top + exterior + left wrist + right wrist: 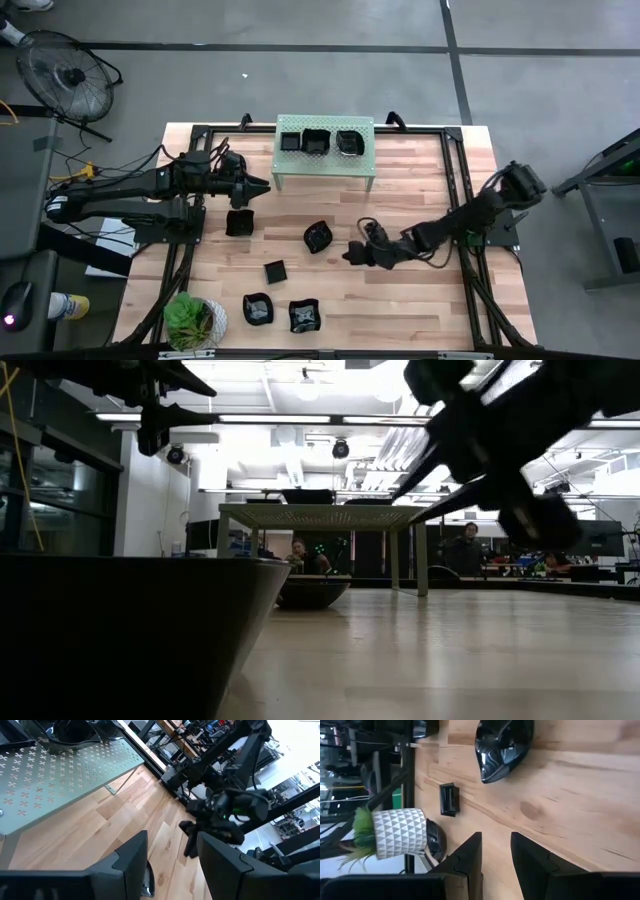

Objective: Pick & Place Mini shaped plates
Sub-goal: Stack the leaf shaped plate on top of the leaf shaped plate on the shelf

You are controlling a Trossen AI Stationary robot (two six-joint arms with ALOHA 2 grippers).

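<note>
Three mini shaped plates [317,141] sit on top of the pale green perforated shelf [325,158] at the table's far side. Several more glossy black plates lie on the wood: a square one [238,222], a wavy one [318,237], a small square one [275,270] and two near the front edge [257,308] [304,316]. My right gripper [352,252] hangs low and open just right of the wavy plate [502,745], with nothing between its fingers [495,855]. My left gripper [262,186] is open and raised left of the shelf, above the square plate.
A potted plant in a white patterned pot [195,322] stands at the near left corner. Black frame rails [455,140] run along the table's edges. In the low view a dark plate [130,630] fills the near left. People sit in the room beyond [300,550].
</note>
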